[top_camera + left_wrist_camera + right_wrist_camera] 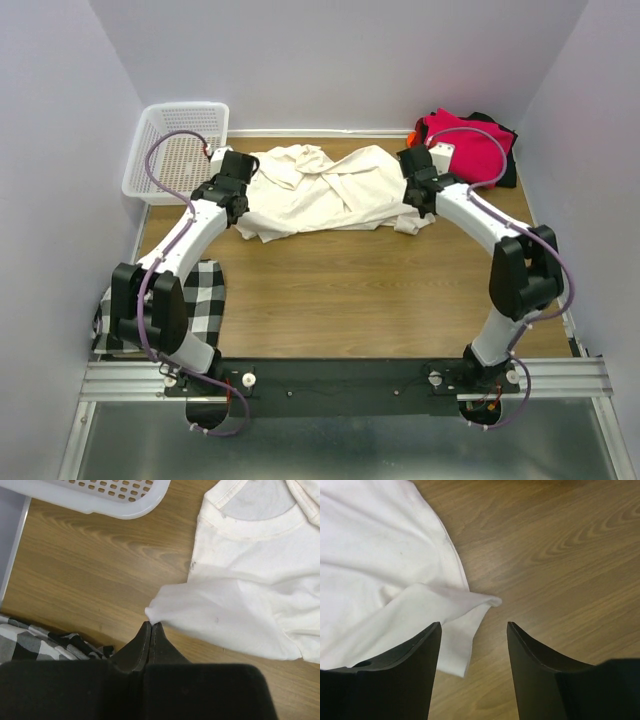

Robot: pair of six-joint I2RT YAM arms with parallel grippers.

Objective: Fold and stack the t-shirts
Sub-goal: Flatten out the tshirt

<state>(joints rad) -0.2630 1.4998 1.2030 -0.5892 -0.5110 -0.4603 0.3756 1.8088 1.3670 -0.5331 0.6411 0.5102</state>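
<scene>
The cream t-shirt (320,190) lies crumpled across the far middle of the table. My left gripper (232,195) is at its left edge. In the left wrist view the gripper (151,625) is shut, pinching a corner of the cream t-shirt (240,595). My right gripper (420,195) is at the shirt's right edge. In the right wrist view it (474,627) is open well above the wood, and a pointed fold of the shirt (465,602) lies between the jaws. Folded magenta-red (455,135), black (503,150) and orange (411,138) shirts are piled at the far right.
A white mesh basket (180,150) stands at the far left and also shows in the left wrist view (100,495). A black-and-white checked cloth (205,290) lies on the table at the near left by the left arm's base and shows in the left wrist view (35,640). Walls enclose the table.
</scene>
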